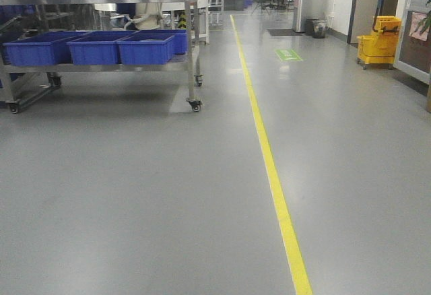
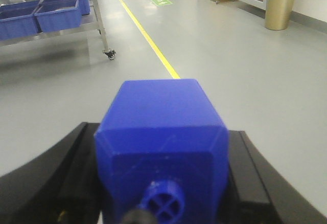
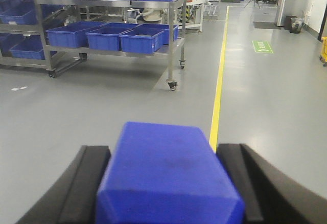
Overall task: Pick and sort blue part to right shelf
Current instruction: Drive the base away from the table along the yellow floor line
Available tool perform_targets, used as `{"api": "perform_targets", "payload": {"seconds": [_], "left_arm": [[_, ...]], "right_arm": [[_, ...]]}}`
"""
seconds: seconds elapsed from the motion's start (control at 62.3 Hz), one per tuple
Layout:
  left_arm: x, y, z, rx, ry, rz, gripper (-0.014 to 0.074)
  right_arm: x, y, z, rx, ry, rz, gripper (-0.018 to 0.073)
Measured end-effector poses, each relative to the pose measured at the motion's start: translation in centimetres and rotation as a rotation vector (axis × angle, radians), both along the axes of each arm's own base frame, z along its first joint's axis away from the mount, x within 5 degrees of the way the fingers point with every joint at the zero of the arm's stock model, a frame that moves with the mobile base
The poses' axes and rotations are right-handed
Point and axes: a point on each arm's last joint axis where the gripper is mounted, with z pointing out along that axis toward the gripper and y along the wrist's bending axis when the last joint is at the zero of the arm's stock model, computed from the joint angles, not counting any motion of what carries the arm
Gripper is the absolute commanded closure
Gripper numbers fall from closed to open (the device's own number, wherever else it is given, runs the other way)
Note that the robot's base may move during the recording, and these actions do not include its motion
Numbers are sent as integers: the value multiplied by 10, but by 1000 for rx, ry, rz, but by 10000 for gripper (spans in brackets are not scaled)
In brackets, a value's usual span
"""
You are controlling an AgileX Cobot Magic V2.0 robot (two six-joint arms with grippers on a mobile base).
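No text is legible — the green floor sign is too blurred.

Three cameras, all facing forward down one workshop aisle.

The front view looks slightly down along the grey floor, with the yellow line running away and the steel rack of blue bins at upper left. The wrist views peer out over the left hand and right hand, each with a blue block filling the near foreground. All three share the line, rack and green floor sign; the mop bucket shows in the front and left-wrist views.
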Motion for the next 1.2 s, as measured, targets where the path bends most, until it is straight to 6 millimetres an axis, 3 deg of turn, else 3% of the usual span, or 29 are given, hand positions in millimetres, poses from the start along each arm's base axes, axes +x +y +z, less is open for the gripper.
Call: {"api": "perform_targets", "payload": {"seconds": [1.203], "left_arm": [[0,0,0,0,0,0,274]], "right_arm": [[0,0,0,-1,-1,-1,404]]}}
